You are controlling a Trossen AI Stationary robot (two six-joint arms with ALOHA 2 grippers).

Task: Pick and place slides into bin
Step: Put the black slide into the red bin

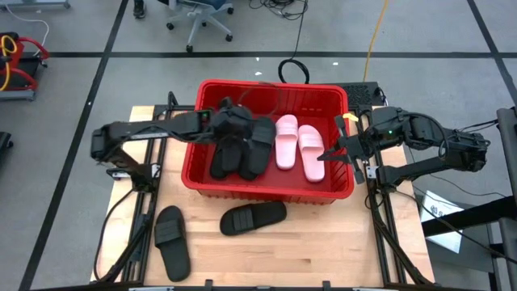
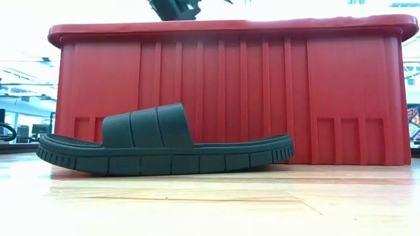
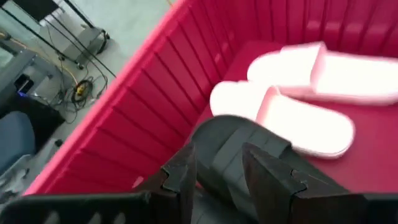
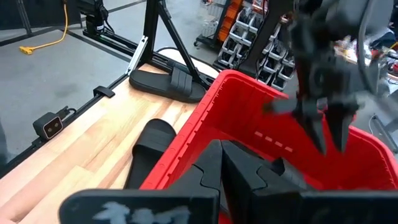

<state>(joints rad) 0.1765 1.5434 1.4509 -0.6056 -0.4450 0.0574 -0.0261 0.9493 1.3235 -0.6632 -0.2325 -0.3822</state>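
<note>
On my far left a black slide (image 1: pixel 171 241) lies alone on the bare table (image 1: pixel 307 250), well apart from the basket. A second black one (image 1: pixel 253 217) lies just in front of the red basket's (image 1: pixel 266 187) near wall, open wood around it. My left pincer (image 1: pixel 230 121) hangs over the basket's left half, fingers apart, above black slides (image 1: pixel 240 152) lying inside. Two pink slides (image 1: pixel 299 148) lie side by side right of them. My right pincer (image 1: pixel 329 155), fingers together, sits at the right rim.
</note>
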